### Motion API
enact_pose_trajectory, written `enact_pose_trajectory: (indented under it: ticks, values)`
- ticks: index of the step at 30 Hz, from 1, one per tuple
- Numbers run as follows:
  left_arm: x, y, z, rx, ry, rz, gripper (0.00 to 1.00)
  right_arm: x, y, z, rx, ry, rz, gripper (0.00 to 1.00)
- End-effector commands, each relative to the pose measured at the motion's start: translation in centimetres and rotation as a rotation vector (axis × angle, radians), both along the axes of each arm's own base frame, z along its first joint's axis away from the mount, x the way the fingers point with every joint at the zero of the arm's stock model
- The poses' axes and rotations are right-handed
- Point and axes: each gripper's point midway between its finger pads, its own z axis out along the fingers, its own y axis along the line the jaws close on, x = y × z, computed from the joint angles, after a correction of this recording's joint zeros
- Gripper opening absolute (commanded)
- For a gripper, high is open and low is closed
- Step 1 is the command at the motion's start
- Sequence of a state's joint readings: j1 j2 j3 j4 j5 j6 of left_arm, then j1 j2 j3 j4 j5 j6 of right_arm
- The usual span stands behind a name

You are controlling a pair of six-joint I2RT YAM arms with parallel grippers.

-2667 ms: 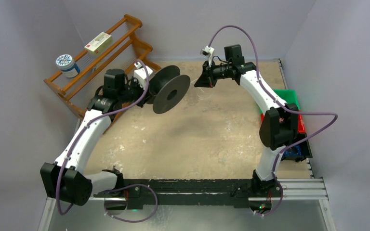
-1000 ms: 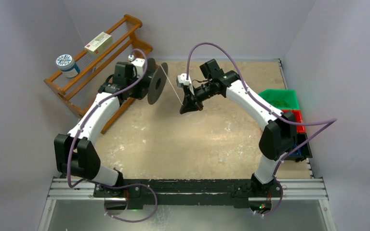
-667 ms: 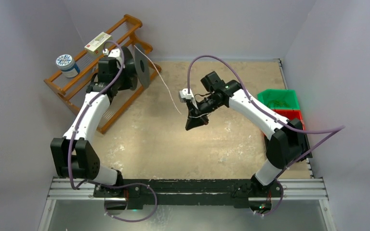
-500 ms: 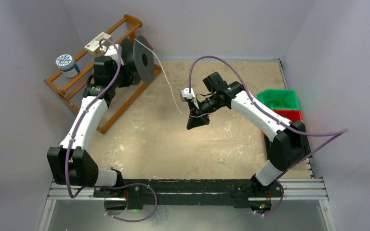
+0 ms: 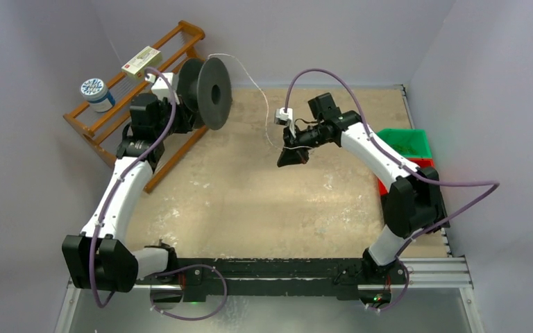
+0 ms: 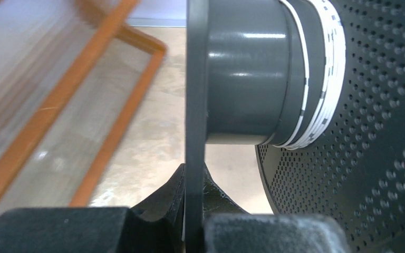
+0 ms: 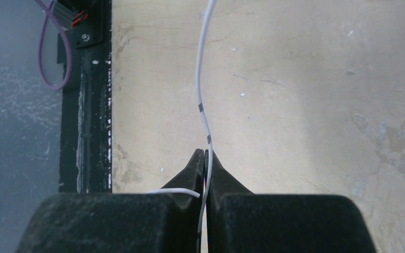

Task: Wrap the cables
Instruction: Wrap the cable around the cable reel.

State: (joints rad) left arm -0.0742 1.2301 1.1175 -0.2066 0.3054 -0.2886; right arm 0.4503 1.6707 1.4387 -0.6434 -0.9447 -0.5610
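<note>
Cable [image 7: 202, 100] pinched in right tool [image 7: 204, 154]; left tool [image 6: 194, 171] clamps spool [image 6: 242, 74] (flange edge).

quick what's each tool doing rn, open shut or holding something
left tool: closed, gripping the flange of the dark grey spool
right tool: closed, pinching the thin white cable

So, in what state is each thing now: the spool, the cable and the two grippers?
spool: held up off the table, one flange clamped in the left gripper, a few white turns on its hub.
cable: partly wound, its free stretch running from the spool to the right gripper.
left gripper: shut on the spool's flange.
right gripper: shut on the cable.
</note>
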Motion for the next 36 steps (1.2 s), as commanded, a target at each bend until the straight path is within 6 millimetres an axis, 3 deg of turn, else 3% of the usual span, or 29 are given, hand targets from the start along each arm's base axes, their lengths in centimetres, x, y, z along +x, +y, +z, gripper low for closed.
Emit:
enact_pose_trajectory:
  ticks: [1, 4, 7, 14, 18, 20, 29, 32, 36]
  values:
    - [2.3, 6.0, 2.8, 0.125, -0.121, 0.317, 0.00, -1.7, 0.4, 3.5, 0.084, -0.040, 0.083, 0.00]
    - [2.9, 8.0, 1.8, 0.156, -0.097, 0.429, 0.00, -2.8, 0.3, 5.2, 0.115, -0.105, 0.106, 0.00]
    - [3.5, 9.1, 0.8, 0.150, -0.047, 0.513, 0.00, -4.0, 0.8, 5.4, 0.110, -0.149, 0.132, 0.00]
    - [5.3, 8.9, -2.7, 0.161, 0.069, 0.549, 0.00, -7.1, 2.8, 5.1, 0.135, -0.162, 0.251, 0.00]
    - [5.7, 8.1, -3.1, 0.164, 0.085, 0.543, 0.00, -8.5, 3.6, 5.1, 0.144, -0.177, 0.324, 0.00]
    - [5.7, 7.6, -2.8, 0.180, 0.076, 0.534, 0.00, -9.5, 3.7, 6.6, 0.197, -0.176, 0.369, 0.00]
    - [5.5, 5.1, -4.1, 0.320, 0.090, 0.503, 0.00, -10.8, 3.7, 17.9, 0.401, -0.358, 0.336, 0.00]
    - [5.8, 5.0, -4.3, 0.327, 0.097, 0.510, 0.00, -11.5, 3.4, 18.8, 0.431, -0.377, 0.352, 0.00]
    - [6.4, 4.6, -4.0, 0.316, 0.101, 0.506, 0.00, -12.0, 3.7, 17.0, 0.420, -0.333, 0.382, 0.00]
